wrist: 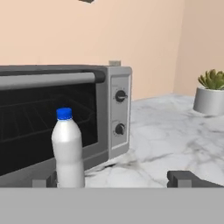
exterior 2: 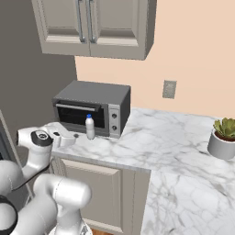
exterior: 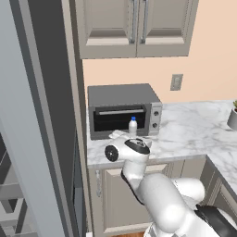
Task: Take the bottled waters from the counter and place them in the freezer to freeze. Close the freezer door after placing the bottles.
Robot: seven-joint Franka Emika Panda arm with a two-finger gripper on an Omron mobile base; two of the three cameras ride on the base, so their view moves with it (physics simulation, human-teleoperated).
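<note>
Presently, catalogued left to right, clock directions read on each view's face:

Freezer door (exterior: 18,115): tall flat grey panel along the left edge of the left base view, at 9 o'clock; grey shelving shows low beside it.
Side panel (exterior: 55,92): dark upright board between the grey panel and the beige cabinets.
Wall cabinets (exterior: 134,25): beige panelled doors with pale bar handles, at 12 o'clock, above the toaster oven.
Toaster oven (exterior 2: 92,108): grey box with a dark glass front and two knobs on its right side, standing at the left end of the counter against the wall.
Bottled water (wrist: 68,148): one whitish plastic bottle with a blue cap, upright on the marble just before the oven's glass; at 7 o'clock in the hand view.
Gripper (wrist: 118,180): held low over the counter's front edge, facing the oven; fingers spread wide, nothing between them; the bottle stands near the left fingertip, contact not clear.
Counter (exterior 2: 160,137): white, grey-veined marble slab over beige panelled base cabinets, turning a corner at the right.
Wall (exterior 2: 197,50): plain peach surface behind the counter.
Wall plate (exterior 2: 169,89): small grey rectangle above the marble, right of the oven.
Potted succulent (exterior 2: 223,137): green rosette in a grey pot, at 3 o'clock, well apart from the bottle.
</note>
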